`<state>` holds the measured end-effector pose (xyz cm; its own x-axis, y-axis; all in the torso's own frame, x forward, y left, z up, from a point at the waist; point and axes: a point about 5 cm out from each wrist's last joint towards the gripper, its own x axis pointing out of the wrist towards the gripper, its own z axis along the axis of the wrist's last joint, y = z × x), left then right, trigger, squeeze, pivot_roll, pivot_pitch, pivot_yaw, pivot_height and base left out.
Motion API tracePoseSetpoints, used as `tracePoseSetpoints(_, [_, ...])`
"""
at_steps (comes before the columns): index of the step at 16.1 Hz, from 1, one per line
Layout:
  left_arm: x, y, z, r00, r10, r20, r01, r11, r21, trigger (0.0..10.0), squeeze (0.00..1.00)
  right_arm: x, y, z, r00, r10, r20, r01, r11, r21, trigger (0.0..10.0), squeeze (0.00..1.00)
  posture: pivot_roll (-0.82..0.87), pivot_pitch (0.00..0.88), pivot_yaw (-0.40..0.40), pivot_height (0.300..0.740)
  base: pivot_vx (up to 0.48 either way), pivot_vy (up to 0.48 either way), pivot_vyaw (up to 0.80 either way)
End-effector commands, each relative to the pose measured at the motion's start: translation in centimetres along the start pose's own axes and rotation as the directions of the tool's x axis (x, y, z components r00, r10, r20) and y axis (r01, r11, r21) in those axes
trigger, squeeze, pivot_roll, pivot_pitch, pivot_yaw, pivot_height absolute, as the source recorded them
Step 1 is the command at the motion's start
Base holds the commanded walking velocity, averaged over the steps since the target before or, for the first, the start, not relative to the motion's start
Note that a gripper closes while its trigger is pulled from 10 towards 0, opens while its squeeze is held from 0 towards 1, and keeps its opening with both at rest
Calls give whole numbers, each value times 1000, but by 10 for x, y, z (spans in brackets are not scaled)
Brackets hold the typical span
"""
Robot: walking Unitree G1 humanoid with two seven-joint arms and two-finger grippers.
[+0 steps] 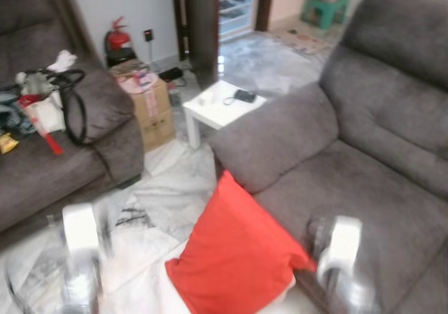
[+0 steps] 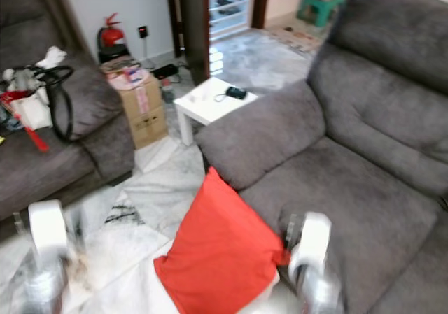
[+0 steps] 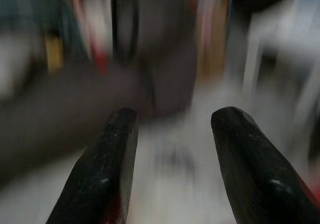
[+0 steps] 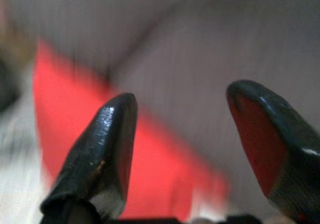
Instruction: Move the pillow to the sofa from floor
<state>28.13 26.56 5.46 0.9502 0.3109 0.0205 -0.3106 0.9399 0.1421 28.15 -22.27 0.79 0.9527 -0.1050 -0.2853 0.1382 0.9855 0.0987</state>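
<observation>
Pillow [image 1: 234, 254], red, leans on the floor [image 1: 168, 195] against the sofa [image 1: 364, 188] front, its long axis tilted up toward the armrest. Right claw [image 4: 182, 134], spread and empty, is nearest, beside its right corner; left claw [image 3: 172, 149], also spread, sits well apart

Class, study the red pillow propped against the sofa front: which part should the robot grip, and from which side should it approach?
Probably the pillow's upper edge or top corner, reached from the floor side, above and in front. It leans tilted against the sofa, so its back is blocked while its top corner stands free by the armrest. The right gripper, open, is nearest; a soft edge should pinch easily between two fingers.
</observation>
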Motion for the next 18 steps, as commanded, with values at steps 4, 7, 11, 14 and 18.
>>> tracePoseSetpoints(4, [5,-20,19,990,-90,107,85,995,55,10000,0,19,9,64,963,28,270,-24,1000,-15,10000,0,-40,25,25,740,0,0,0])
tracePoseSetpoints(7, [-5,-28,18,989,-99,107,97,995,30,10000,0,15,14,59,959,56,279,-55,998,-11,10000,0,-16,22,14,740,0,0,0])
tracePoseSetpoints(11, [-18,-37,7,991,-119,66,119,993,-3,10000,0,7,1,34,983,8,183,-10,1000,13,10000,0,-38,21,22,740,0,0,0])
tracePoseSetpoints(14, [-8,-56,15,980,-188,62,188,982,2,10000,0,11,-1,41,983,0,186,-6,1000,27,10000,0,-74,36,33,740,0,0,0])
tracePoseSetpoints(18, [-2,-68,22,970,-232,70,232,973,9,10000,0,18,11,51,978,20,208,-27,999,32,10000,0,-74,15,45,740,0,0,0])
